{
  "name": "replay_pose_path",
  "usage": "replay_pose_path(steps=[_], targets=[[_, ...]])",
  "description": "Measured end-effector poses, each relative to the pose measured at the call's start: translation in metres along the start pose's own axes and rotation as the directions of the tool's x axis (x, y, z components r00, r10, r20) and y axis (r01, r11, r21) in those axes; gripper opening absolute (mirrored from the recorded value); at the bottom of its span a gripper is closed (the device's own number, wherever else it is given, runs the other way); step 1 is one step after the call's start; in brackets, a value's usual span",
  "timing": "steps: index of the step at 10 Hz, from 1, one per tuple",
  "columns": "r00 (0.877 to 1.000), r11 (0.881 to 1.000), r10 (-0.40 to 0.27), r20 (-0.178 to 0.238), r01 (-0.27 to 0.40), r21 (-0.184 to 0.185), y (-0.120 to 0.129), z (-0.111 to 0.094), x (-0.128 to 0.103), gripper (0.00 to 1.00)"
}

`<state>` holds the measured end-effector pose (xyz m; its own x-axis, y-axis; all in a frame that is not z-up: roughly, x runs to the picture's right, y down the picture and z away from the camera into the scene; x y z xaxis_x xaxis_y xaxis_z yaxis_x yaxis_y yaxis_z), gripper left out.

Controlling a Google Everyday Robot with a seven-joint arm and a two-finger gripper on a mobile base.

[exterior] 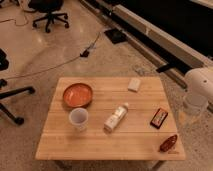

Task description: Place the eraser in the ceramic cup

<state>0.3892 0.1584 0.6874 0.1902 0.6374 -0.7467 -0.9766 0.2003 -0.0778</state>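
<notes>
Eraser (134, 84) lies near far edge of table (100, 142); pincer (190, 112) hangs alongside.

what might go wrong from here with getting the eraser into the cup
The pincer hangs beyond the right edge of the table, far from the eraser; its reach might clip the dark bar.
The lying bottle sits between eraser and ceramic cup, so the carry could knock it.
The orange bowl sits close beside the cup; a loose drop may land there.
</notes>
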Motion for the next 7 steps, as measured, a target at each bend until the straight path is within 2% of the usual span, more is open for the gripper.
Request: replay_pose_path(steps=[5, 6, 7], targets=[[1.0, 1.0, -0.023, -0.018, 0.023, 0.005, 0.007, 0.01, 0.003, 0.4], [0.999, 1.0, -0.028, -0.022, 0.028, 0.005, 0.009, 0.013, 0.004, 0.43], [0.999, 0.999, -0.034, -0.025, 0.034, 0.006, 0.011, 0.015, 0.005, 0.54]])
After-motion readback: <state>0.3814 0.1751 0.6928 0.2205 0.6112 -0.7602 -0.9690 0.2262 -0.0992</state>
